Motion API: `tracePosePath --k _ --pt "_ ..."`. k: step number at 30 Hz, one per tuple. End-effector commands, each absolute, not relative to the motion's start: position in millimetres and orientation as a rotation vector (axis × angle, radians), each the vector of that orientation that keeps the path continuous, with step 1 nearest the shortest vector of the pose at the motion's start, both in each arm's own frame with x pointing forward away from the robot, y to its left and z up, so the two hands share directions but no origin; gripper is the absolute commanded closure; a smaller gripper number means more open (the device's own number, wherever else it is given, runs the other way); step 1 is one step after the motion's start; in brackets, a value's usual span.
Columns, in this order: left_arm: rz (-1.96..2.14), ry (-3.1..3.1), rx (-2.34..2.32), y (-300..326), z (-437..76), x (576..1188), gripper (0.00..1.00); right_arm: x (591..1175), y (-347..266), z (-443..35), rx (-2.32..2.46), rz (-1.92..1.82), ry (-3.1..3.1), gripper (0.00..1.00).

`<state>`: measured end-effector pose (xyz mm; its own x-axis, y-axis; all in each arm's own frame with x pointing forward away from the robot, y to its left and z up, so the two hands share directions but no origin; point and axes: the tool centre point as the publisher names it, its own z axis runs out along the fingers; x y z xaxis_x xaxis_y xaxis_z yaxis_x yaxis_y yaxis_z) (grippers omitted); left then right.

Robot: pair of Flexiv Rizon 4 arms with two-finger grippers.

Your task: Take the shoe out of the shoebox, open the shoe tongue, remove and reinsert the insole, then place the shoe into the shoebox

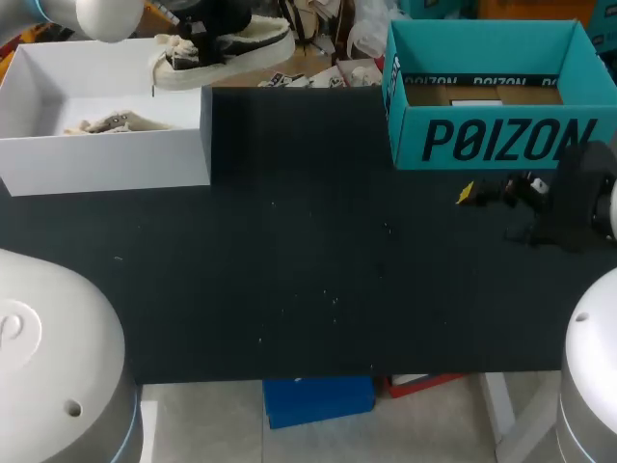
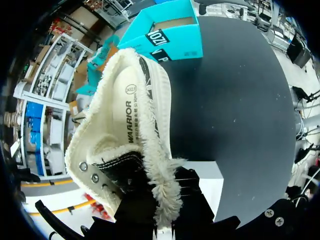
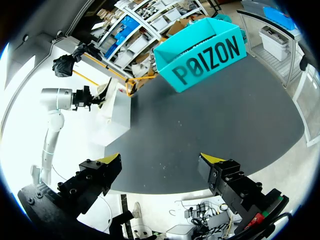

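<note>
Right claw (image 3: 161,167): released, empty, fingers (image 3: 111,160) spread above the dark surface (image 1: 308,251), teal box (image 1: 482,140) ahead of it. Left claw (image 2: 160,205): clenched on the fleece-lined shoe (image 2: 135,125) at its collar, toe pointing left, lifted clear, with the white shoebox (image 1: 106,159) far corner beneath it. Pale fleecy item (image 1: 114,123) lies inside that box.

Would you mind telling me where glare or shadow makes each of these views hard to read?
Head view: the white shoebox is bright against the dark table. Left wrist view: the left gripper, shut on the shoe, is a black silhouette. Right wrist view: glare blends the white shoebox into its background; the right gripper shows clearly, open.
</note>
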<state>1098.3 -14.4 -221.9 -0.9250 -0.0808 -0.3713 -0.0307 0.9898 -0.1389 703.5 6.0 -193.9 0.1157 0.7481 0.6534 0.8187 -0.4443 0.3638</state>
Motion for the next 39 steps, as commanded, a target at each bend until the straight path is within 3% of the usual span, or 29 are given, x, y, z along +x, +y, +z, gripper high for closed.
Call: tracePosePath --k 1,9,30,39 --pt "-0.176 2.759 -0.026 4.5 -212.4 1098.0 1.00 703.9 6.2 -193.4 -2.281 -1.244 -1.607 0.00" --pt "-0.146 2.746 0.078 37.0 -212.2 1092.3 1.00 703.9 6.2 -193.4 -2.281 -1.244 -1.607 0.00" --pt "-0.155 2.728 0.060 39.8 -217.2 1097.5 1.00 703.9 6.2 -193.4 -2.281 -1.244 -1.607 0.00" --pt "-0.025 2.708 0.000 91.1 -223.7 1106.7 1.00 703.9 6.2 -193.4 -2.281 -1.244 -1.607 0.00"
